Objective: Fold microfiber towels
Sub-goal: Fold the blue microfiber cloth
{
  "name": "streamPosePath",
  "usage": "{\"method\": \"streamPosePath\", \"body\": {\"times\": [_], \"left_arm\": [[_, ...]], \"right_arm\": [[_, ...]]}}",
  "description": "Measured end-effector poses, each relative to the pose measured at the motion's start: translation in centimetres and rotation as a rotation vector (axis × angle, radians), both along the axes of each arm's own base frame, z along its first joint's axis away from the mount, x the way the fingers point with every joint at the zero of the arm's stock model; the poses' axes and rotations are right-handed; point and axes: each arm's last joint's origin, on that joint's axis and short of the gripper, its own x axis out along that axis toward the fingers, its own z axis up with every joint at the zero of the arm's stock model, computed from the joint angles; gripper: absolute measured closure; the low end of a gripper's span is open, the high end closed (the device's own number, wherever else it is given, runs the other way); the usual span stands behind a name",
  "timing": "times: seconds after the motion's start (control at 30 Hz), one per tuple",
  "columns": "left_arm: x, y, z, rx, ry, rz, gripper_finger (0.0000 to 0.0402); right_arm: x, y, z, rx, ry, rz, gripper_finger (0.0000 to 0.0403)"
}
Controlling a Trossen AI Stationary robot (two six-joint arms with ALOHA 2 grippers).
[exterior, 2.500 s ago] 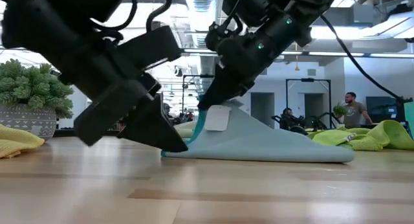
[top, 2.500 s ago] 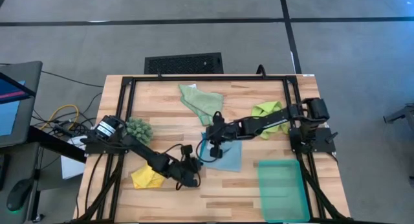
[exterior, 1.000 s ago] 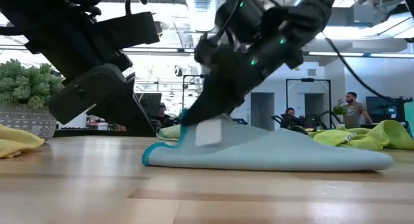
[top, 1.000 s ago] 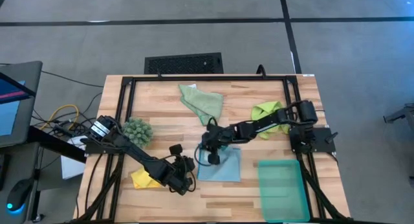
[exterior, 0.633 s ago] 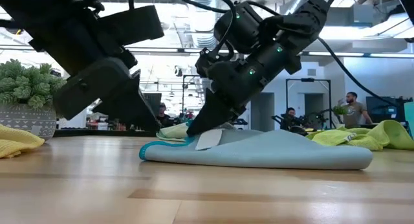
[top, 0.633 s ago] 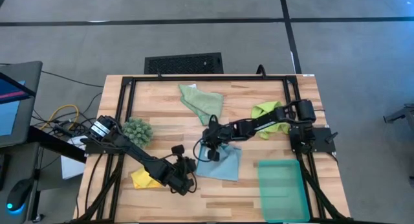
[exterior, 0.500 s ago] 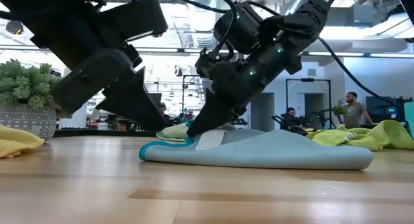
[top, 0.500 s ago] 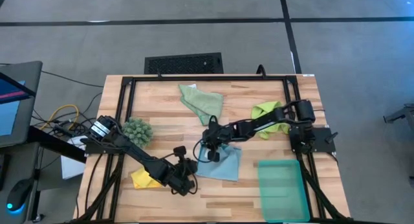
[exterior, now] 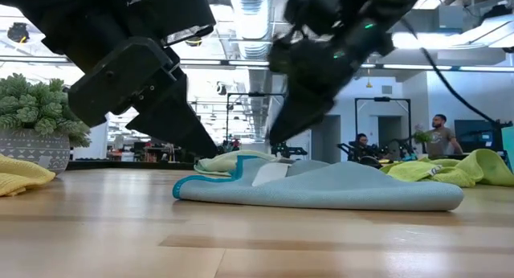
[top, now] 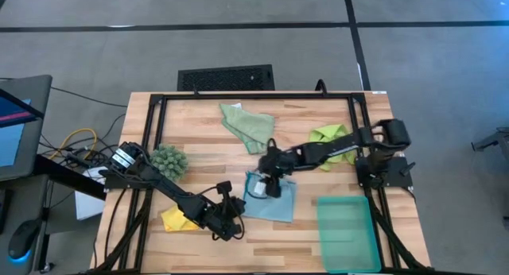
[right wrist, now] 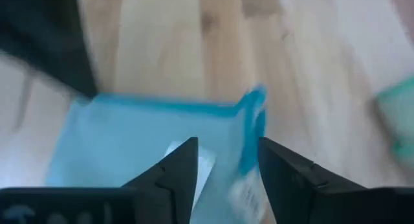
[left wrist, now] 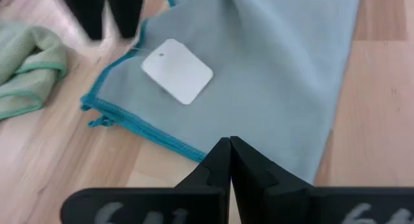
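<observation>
- One fold made: my right hand (top: pixel 270 185) has just let go of the light blue towel (top: pixel 274 202), fingers now apart, lifted clear.
- My left hand (top: pixel 227 218), fingers together, holds nothing beside it.

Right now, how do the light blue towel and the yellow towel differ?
The light blue towel lies folded mid-table, between both grippers; the yellow towel sits bunched near the table's left front, by the left arm. The blue one shows a white tag; none shows on the yellow. Neither is held.
</observation>
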Motion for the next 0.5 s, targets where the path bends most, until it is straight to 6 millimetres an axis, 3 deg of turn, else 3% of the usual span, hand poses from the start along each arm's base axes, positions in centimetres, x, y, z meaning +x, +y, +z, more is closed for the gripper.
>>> {"method": "streamPosePath", "body": {"times": [0.3,0.5], "left_arm": [[0.1,0.0,0.0,-0.005,-0.004,-0.005,0.0401],[0.3,0.4,0.0,-0.002,-0.002,0.003,0.0401]], "right_arm": [[-7.6,1.9,-2.5,-0.025,0.061,-0.280,0.0257],[-8.2,1.8,-2.9,0.029,-0.020,-0.349,0.0279]]}}
